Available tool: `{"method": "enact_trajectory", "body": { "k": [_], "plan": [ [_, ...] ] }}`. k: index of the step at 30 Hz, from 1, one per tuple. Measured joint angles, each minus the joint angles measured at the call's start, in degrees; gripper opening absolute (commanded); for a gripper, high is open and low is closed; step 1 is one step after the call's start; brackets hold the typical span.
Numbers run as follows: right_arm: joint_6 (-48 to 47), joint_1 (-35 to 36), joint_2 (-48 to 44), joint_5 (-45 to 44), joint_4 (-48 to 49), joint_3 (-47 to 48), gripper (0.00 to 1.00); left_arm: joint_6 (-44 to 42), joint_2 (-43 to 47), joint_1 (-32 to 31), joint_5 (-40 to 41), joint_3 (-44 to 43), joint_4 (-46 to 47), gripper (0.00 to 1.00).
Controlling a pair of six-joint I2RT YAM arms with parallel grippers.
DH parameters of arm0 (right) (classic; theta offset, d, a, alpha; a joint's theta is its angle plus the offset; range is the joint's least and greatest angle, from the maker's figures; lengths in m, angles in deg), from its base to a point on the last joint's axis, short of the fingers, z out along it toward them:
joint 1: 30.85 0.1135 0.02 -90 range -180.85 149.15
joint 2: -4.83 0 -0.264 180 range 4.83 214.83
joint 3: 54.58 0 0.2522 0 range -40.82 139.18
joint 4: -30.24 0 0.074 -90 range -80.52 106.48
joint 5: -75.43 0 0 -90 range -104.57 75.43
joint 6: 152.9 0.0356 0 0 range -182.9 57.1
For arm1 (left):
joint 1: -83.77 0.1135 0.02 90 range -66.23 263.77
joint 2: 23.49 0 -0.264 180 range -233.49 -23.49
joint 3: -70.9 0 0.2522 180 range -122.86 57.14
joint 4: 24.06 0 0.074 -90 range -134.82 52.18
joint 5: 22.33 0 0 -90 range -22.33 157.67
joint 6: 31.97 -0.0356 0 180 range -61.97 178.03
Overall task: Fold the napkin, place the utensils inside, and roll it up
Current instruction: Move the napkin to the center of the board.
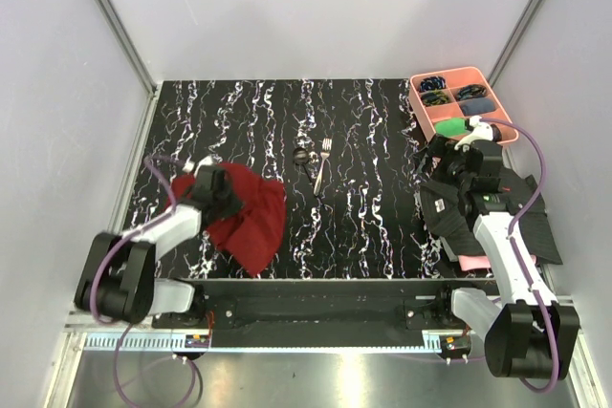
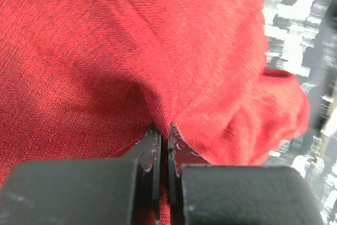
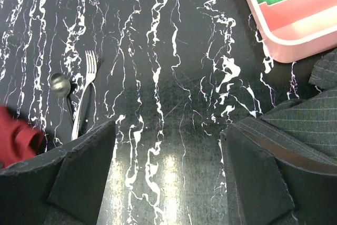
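Note:
The dark red napkin [image 1: 251, 219] lies crumpled at the left of the marble table. My left gripper [image 1: 215, 188] sits on its upper left part, and in the left wrist view the napkin [image 2: 158, 51] fills the frame with a pinch of cloth between the shut jaws of that gripper [image 2: 164, 130]. A silver fork [image 1: 322, 164] and a dark-bowled spoon [image 1: 304, 158] lie side by side at mid-table, also seen as fork [image 3: 84, 96] and spoon [image 3: 60, 84]. My right gripper [image 3: 168, 156] hovers open over bare marble at the right, holding nothing.
A pink tray [image 1: 418, 95] with compartments of small items stands at the back right, its corner [image 3: 284, 46] in the right wrist view. A dark striped shirt [image 1: 535, 226] lies under the right arm, with a pink cloth [image 1: 470, 262] peeking out at the front edge.

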Motion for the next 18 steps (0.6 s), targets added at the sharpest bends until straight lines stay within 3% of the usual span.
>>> {"method": "enact_trajectory", "body": {
  "k": [7, 11, 12, 13, 15, 18],
  "plan": [
    [0.98, 0.07, 1.70, 1.33, -0.31, 0.72, 0.90, 0.83, -9.57, -7.63, -9.03, -11.63, 9.29, 0.00],
    [3.10, 4.20, 3.15, 1.09, -0.42, 1.27, 0.90, 2.93, -12.35, -8.76, -15.26, -12.13, 16.20, 0.23],
    [3.58, 7.32, 3.93, 0.31, -0.42, 1.53, 0.90, 3.50, -13.11, -8.68, -16.28, -12.11, 16.96, 0.40],
    [4.24, 10.86, 4.98, -0.15, -0.42, 1.90, 0.88, 3.50, -13.51, -8.61, -16.94, -12.07, 17.25, 0.48],
    [5.95, 17.97, 8.31, 0.83, 0.48, 2.95, 0.86, 3.37, -13.75, -8.41, -18.05, -11.80, 17.66, 0.60],
    [9.09, 25.35, 14.08, 1.57, 3.08, 3.72, 0.85, 1.73, -13.60, -8.33, -18.36, -11.72, 16.81, 0.69]
  ]
}}
